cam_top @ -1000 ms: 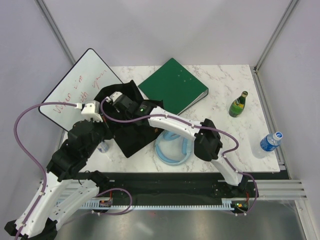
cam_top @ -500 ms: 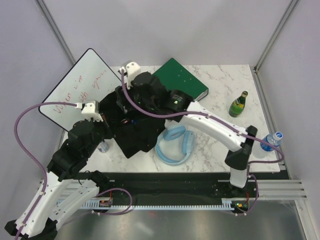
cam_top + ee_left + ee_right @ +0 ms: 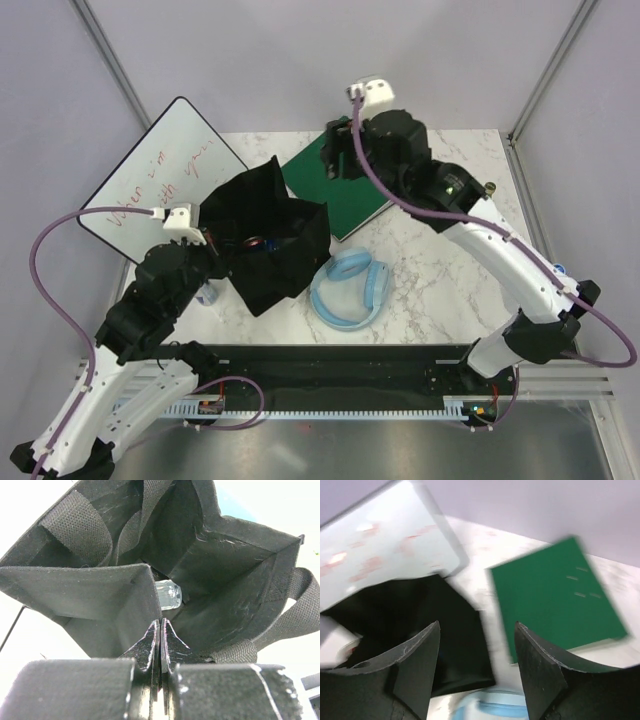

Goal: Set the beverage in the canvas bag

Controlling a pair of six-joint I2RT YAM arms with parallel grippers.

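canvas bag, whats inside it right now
Only the clear plastic end and red and blue parts of the beverage show deep in the canvas bag; a fabric fold covers the rest.

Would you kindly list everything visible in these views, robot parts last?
bag: one, black, open, left of centre on the table
beverage: one, clear container, inside the bag
binder: one, green, far side, right of the bag
headphones: one pair, light blue, near side, right of the bag
whiteboard: one, white with red writing, far left
small object: one, whitish, half hidden beside the left arm
table: one, white marble
left gripper: one, black, shut on the bag's edge
right gripper: one, black, open and empty, above the binder
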